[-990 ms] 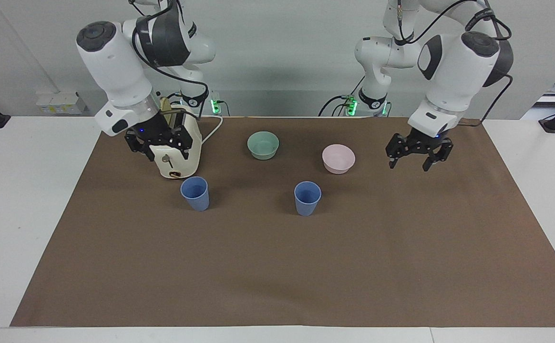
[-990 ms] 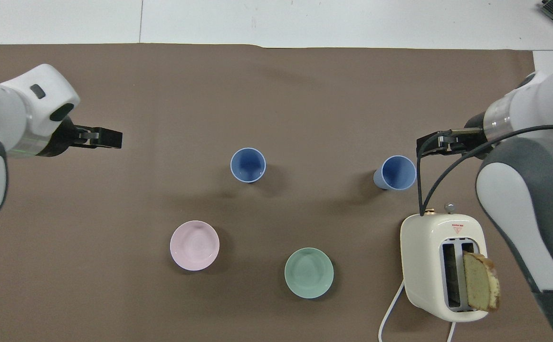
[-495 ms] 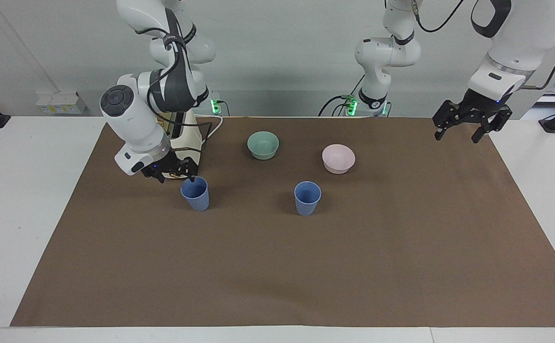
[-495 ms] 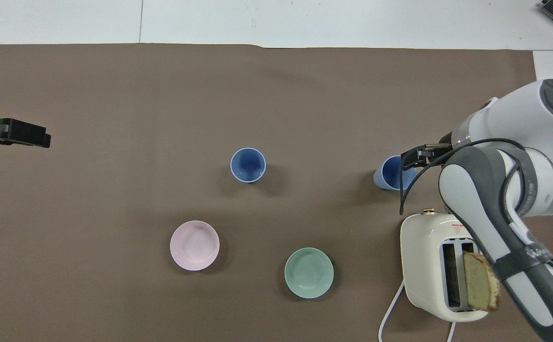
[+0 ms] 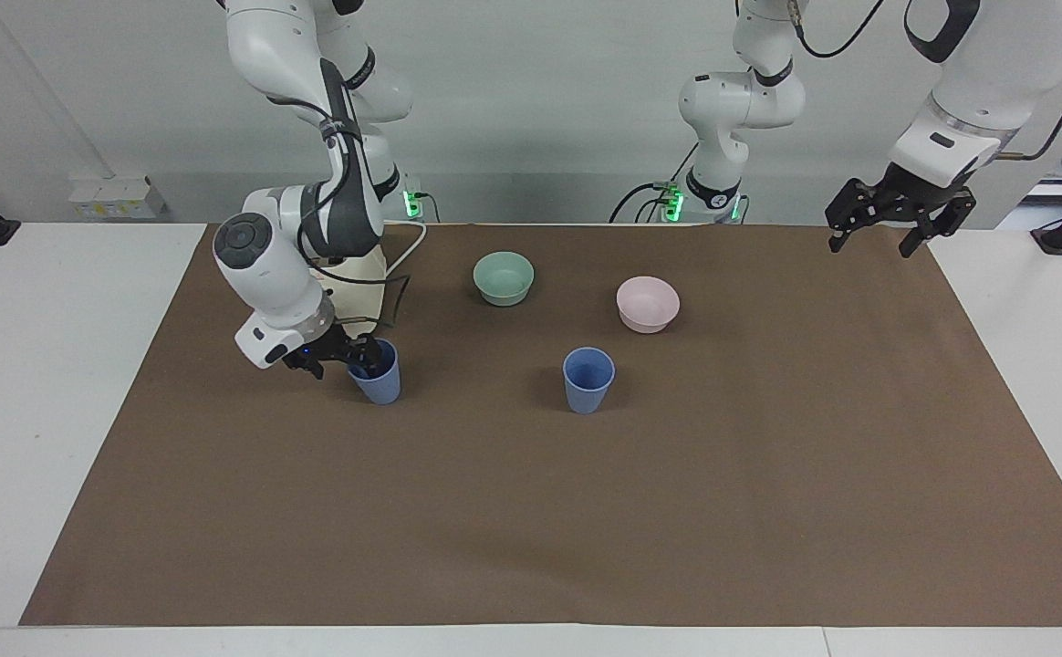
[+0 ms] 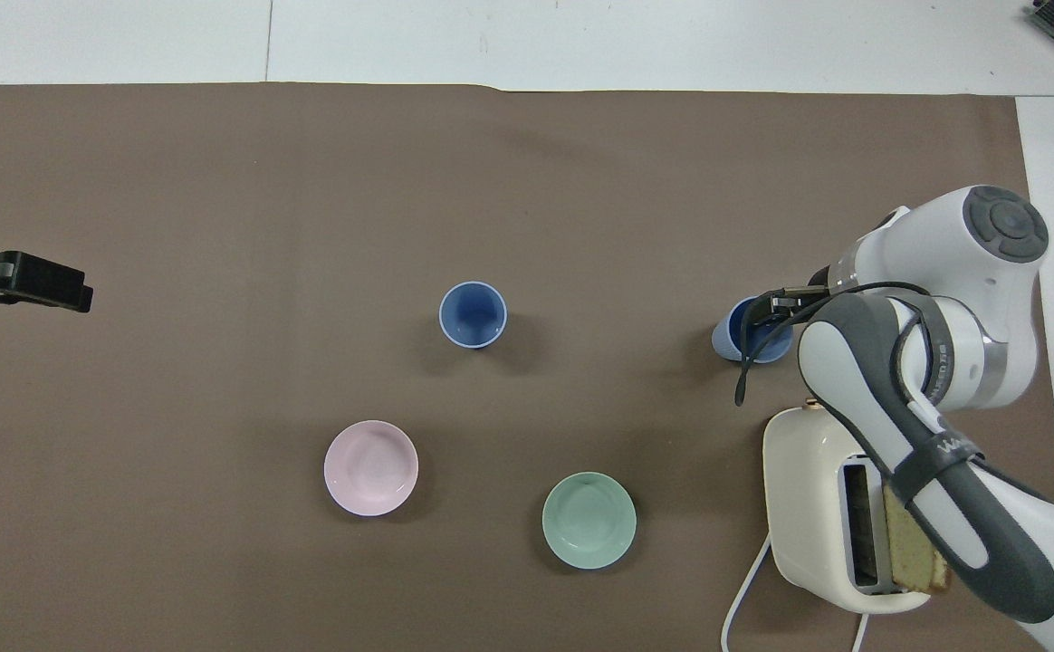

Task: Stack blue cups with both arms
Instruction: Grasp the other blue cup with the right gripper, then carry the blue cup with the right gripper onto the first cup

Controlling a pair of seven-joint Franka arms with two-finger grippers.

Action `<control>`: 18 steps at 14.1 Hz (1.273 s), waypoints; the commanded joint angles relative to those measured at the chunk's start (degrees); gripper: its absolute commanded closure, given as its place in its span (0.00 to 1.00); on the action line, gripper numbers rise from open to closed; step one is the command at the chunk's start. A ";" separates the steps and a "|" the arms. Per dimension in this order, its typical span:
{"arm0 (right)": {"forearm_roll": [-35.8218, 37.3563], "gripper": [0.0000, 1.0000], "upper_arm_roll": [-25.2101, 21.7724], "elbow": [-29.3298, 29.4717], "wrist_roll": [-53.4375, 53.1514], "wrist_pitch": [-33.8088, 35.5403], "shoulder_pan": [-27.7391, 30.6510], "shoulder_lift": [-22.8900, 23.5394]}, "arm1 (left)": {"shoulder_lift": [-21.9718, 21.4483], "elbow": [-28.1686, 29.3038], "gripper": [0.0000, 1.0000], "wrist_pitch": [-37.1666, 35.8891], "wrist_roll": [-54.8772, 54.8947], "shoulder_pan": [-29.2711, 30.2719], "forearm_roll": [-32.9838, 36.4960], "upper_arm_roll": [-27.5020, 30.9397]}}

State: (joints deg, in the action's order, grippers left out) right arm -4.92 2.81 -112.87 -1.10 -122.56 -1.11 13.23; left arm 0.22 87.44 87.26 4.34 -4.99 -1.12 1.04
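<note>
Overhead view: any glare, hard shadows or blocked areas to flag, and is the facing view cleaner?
Overhead view: even light, soft shadows beside the cups, no glare; the right arm hides part of the toaster. Facing view: equally soft, with that arm covering part of the toaster.

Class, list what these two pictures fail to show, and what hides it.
- Cream two-slot toaster: facing view, partly hidden by the right arm.
- Its bread slice: overhead view, partly covered by that arm.
- Periwinkle-blue plastic cup beside the toaster: overhead view, rim overlapped by the right end effector.
- Black left end effector: overhead view, cut by the picture's edge.
</note>
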 commanded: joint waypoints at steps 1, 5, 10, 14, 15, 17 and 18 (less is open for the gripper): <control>1.23 1.00 0.44 -0.34 1.46 -0.66 -0.12 -0.57 | -1.62 1.50 0.00 -1.04 0.76 0.60 1.12 -0.51; 1.14 1.00 0.53 0.81 1.55 -0.75 -0.21 0.13 | -1.63 1.33 0.00 -0.51 0.67 0.51 1.12 -0.51; 0.61 1.00 0.61 10.02 -2.31 6.26 -4.08 1.36 | -1.54 1.24 0.00 -0.43 0.76 0.51 1.21 -0.43; 0.00 1.00 2.11 20.82 -7.23 15.05 -5.30 1.54 | -1.71 1.33 0.00 -0.78 0.67 0.51 1.12 -0.51; 0.35 1.00 2.20 22.85 -9.77 16.03 -6.61 2.23 | -1.71 1.24 0.00 -0.60 0.67 0.51 1.12 -0.51; 0.96 1.00 2.11 28.29 -14.95 16.13 -11.26 4.69 | -1.71 1.15 0.00 -0.42 0.58 0.51 1.03 -0.60; 0.96 1.00 2.20 30.58 -17.42 16.21 -12.41 5.83 | -1.63 1.24 0.00 -0.42 0.50 0.51 1.03 -0.60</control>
State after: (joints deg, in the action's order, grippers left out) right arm -4.98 4.73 -89.46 -13.43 -107.91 -10.65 14.47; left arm -0.11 87.45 86.88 4.34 -4.99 -1.08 1.01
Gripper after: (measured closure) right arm 0.965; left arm 0.000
